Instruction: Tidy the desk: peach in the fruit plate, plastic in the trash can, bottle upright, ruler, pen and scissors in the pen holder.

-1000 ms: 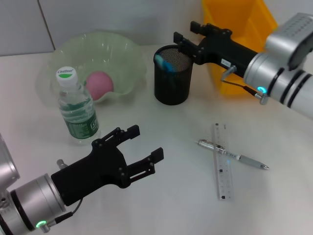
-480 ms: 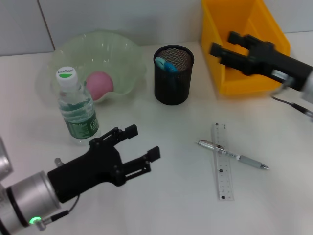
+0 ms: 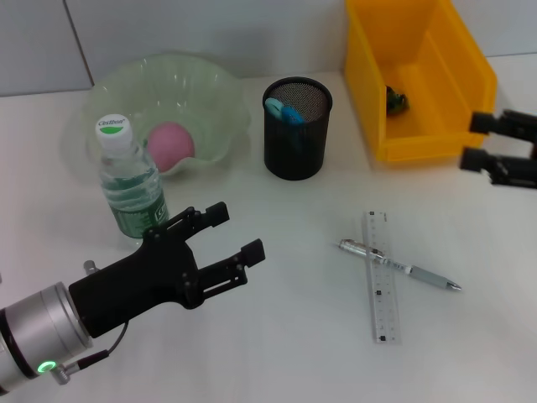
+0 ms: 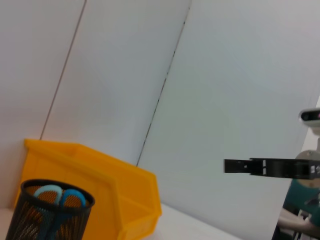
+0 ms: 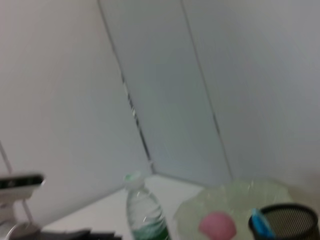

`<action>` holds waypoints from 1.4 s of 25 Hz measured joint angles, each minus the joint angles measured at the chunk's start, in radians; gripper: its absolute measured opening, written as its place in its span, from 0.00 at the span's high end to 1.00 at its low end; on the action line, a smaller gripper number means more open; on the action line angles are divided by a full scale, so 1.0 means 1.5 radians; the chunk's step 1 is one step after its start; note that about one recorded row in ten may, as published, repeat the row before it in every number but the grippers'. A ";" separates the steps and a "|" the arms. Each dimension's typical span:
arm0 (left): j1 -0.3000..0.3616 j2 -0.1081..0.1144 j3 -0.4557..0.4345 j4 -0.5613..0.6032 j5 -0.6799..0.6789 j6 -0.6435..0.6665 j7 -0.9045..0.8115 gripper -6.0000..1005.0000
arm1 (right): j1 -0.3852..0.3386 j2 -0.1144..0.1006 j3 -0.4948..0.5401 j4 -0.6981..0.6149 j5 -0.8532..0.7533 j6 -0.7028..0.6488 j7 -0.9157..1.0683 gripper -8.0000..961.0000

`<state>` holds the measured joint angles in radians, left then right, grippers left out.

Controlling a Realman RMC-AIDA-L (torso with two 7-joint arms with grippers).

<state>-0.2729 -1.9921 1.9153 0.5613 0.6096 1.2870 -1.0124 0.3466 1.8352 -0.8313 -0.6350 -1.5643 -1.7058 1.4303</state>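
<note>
The pink peach (image 3: pixel 170 143) lies in the green fruit plate (image 3: pixel 205 80). The water bottle (image 3: pixel 128 180) stands upright beside the plate. The black mesh pen holder (image 3: pixel 297 134) holds blue-handled scissors (image 3: pixel 284 110). A clear ruler (image 3: pixel 380 277) and a silver pen (image 3: pixel 403 268) lie crossed on the table. A dark plastic scrap (image 3: pixel 397 100) lies in the yellow bin (image 3: pixel 419 134). My left gripper (image 3: pixel 237 230) is open and empty, low at the front left. My right gripper (image 3: pixel 475 140) is open and empty at the right edge, beside the bin.
The left wrist view shows the pen holder (image 4: pixel 50 212), the yellow bin (image 4: pixel 105 185) and the right gripper (image 4: pixel 250 166) farther off. The right wrist view shows the bottle (image 5: pixel 145 212), the peach (image 5: pixel 218 225) and the pen holder (image 5: pixel 290 220).
My right arm has pulled back from over the pen holder, past the yellow bin, to the right edge. My left gripper has drifted slightly to the left.
</note>
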 joint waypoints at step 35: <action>-0.021 -0.014 -0.184 0.005 0.291 0.010 0.064 0.17 | 0.184 0.144 -0.022 -0.409 -0.625 0.019 0.668 0.16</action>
<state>-0.3049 -2.0134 1.6398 0.5682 1.0464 1.3021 -0.9166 0.6229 2.0507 -0.8639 -1.2485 -2.5023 -1.6767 2.4324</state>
